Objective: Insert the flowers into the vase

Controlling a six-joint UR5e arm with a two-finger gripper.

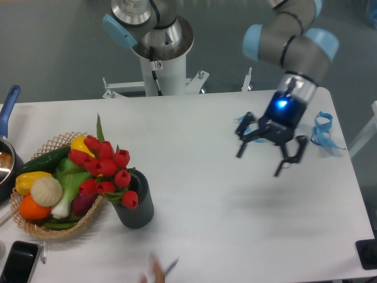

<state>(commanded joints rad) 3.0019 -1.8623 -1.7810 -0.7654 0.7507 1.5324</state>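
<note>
At the bottom edge, around 6 o'clock, a blurred fingertip [154,272] with a thin dark stick shows; it is too smeared to say more. At 7 o'clock a black phone [17,263] lies on the white table [235,236], at its corner.

Further in, at about 8 o'clock, stands the vase [134,203], dark grey and upright. The flowers [105,171] sit in it, their red buds leaning out over its rim toward 10 o'clock, so the bunch hangs above the edge of the basket [41,230] just beside the vase. The basket holds toy vegetables [47,191]: a yellow pepper, a white onion, something orange, green leaves and a cucumber. At 9 o'clock, at the left border, part of a pot with a blue handle [9,103] shows.

At 3 o'clock the gripper [268,153] hangs above the table with its two fingers spread wide and nothing between them, well apart from the vase. A blue light glows on its wrist. Beyond it, near 2 o'clock, blue ribbon [321,130] lies on the table.

At 12 o'clock the arm's base [159,65] stands at the far edge.
</note>
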